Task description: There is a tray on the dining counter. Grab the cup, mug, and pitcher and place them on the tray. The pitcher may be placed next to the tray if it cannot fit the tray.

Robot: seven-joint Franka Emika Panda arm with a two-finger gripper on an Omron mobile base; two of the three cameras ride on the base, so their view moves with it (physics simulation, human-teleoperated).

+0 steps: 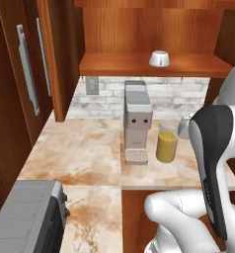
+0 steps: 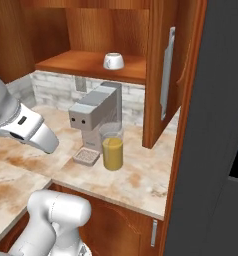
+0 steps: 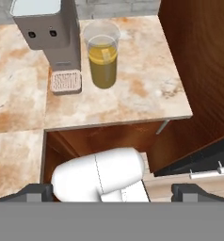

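- The pitcher point(image 1: 167, 143) point(image 2: 112, 149) point(image 3: 103, 57) stands upright on a marble-look counter point(image 1: 85, 148) point(image 2: 136, 182) point(image 3: 142, 94), clear glass roughly half filled with orange liquid.
- Just beside it stands a grey coffee machine point(image 1: 137, 118) point(image 2: 93, 116) point(image 3: 47, 28); the pitcher is next to the machine's drip grille point(image 1: 136, 156) point(image 2: 86, 156) point(image 3: 66, 81), whether touching I cannot tell.
- In the hand view the counter's front edge runs below the pitcher, with a strip of bare top between; a wood cabinet side point(image 2: 158, 75) point(image 3: 198, 61) rises on the pitcher's other flank, and bare stone lies between them.
- A white mug point(image 1: 159, 59) point(image 2: 113, 61) sits upside down (rim down, by its look) on the wooden shelf point(image 1: 139, 64) point(image 2: 86, 62) above the brick backsplash point(image 1: 178, 96) point(image 2: 56, 90).
- In the left base view a pale part of the arm itself peeks out near the pitcher.
- A grey appliance point(image 1: 28, 217) occupies the near left corner of the counter's L.
- The gripper point(image 3: 112, 192) hangs in front of and above the counter edge, well apart from the pitcher, its 2 dark fingertips point(image 3: 31, 192) spread wide with nothing between them.
- The arm's dark-banded link point(image 1: 213, 163) stands steeply in the left base view; in the right base view a white link point(image 2: 26, 127) slants down over the counter.
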